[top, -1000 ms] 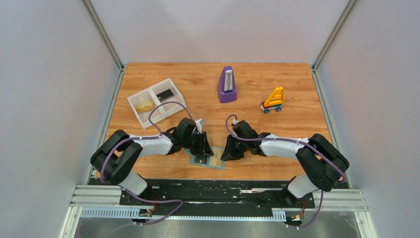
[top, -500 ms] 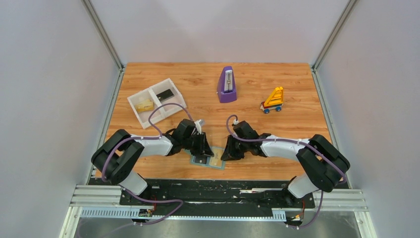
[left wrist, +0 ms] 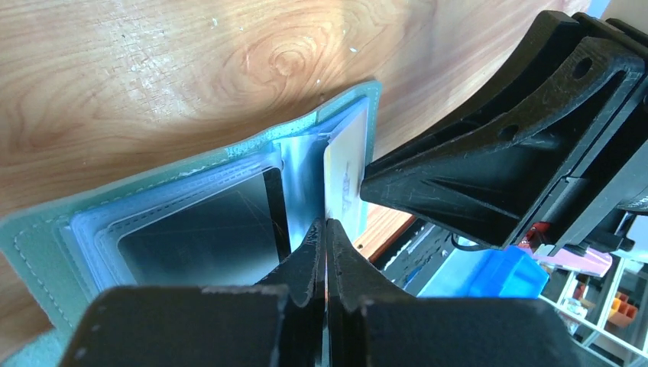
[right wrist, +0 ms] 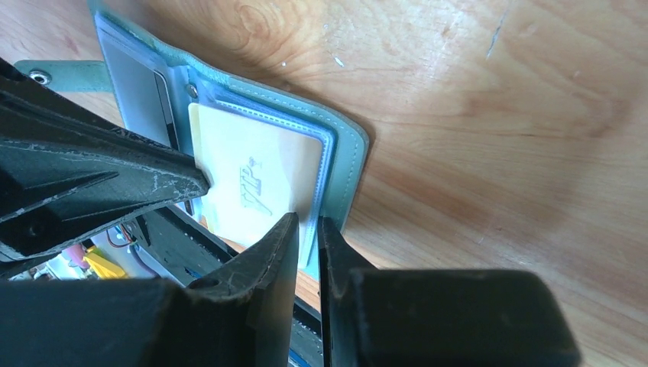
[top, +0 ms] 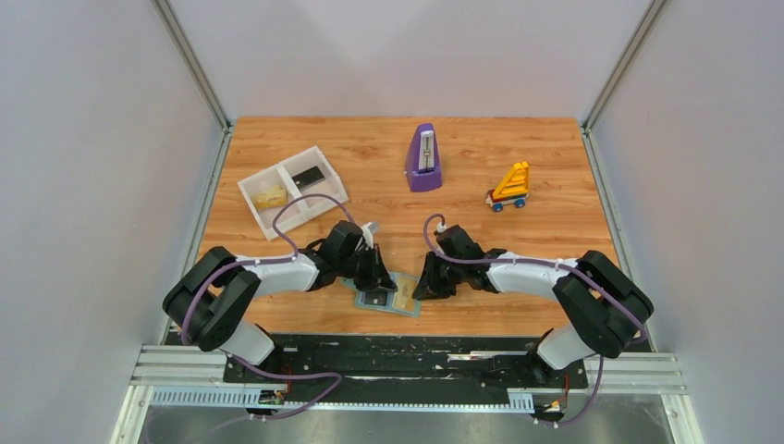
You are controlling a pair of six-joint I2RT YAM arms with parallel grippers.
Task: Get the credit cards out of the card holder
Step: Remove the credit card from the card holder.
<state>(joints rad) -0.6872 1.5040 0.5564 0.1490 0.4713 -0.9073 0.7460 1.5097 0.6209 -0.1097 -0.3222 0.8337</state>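
Observation:
The pale teal card holder lies open near the table's front edge, between the two arms. Its left pocket holds a dark credit card, and its right pocket a yellowish credit card marked VIP. My left gripper is shut, its tips pinching the inner edge of the yellowish card at the fold. My right gripper is shut on the card holder's right flap, straddling its near edge. From above, the left gripper and right gripper hide much of the holder.
A white two-compartment tray at the back left holds a yellowish item and a dark card. A purple metronome and a yellow toy stand farther back. The holder's strap tab points left.
My left gripper has closed from part open to shut at the yellowish card's edge and shifted slightly up and to the left. The right arm has held still.

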